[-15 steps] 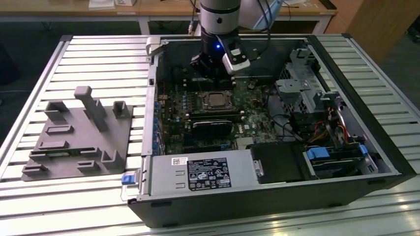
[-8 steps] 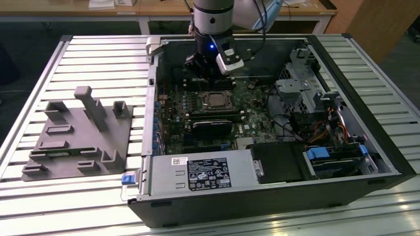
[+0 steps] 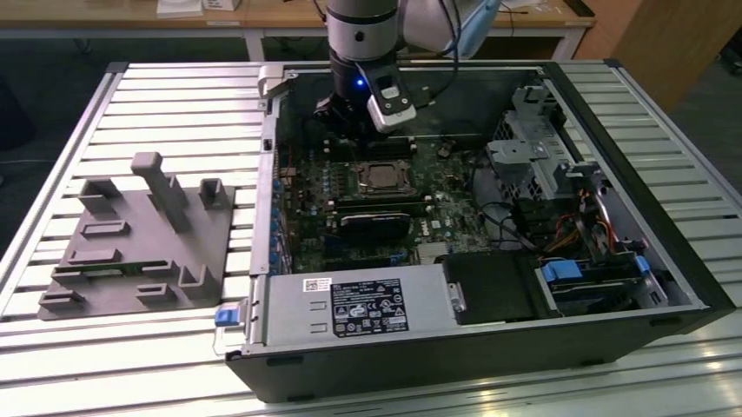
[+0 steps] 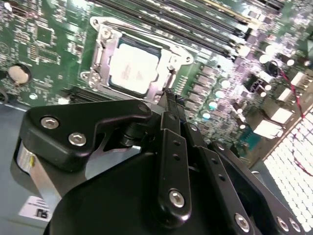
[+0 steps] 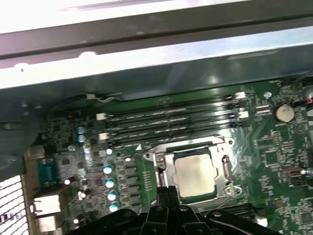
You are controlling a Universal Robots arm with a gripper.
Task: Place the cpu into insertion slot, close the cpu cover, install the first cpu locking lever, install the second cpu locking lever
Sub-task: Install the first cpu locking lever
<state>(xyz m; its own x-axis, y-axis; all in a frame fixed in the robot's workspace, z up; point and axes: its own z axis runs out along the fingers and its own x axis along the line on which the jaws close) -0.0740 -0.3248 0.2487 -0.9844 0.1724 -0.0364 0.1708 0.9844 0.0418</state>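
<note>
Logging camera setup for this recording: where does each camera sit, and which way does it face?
Exterior view: off the arm, high, looking down into the open case; arm and gripper show.
First wrist view: on the wrist, facing the cpu; gripper tip shows.
Second wrist view: on the wrist, looking along the gripper to the cpu.
All three share the cpu.

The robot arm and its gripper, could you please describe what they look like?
The arm is a silver-grey cylinder with a black wrist section carrying a small blue light and a white boxy module; a black cable runs beside it. The gripper is matte black, built of flat linkage bars fastened with silver screws.
</note>
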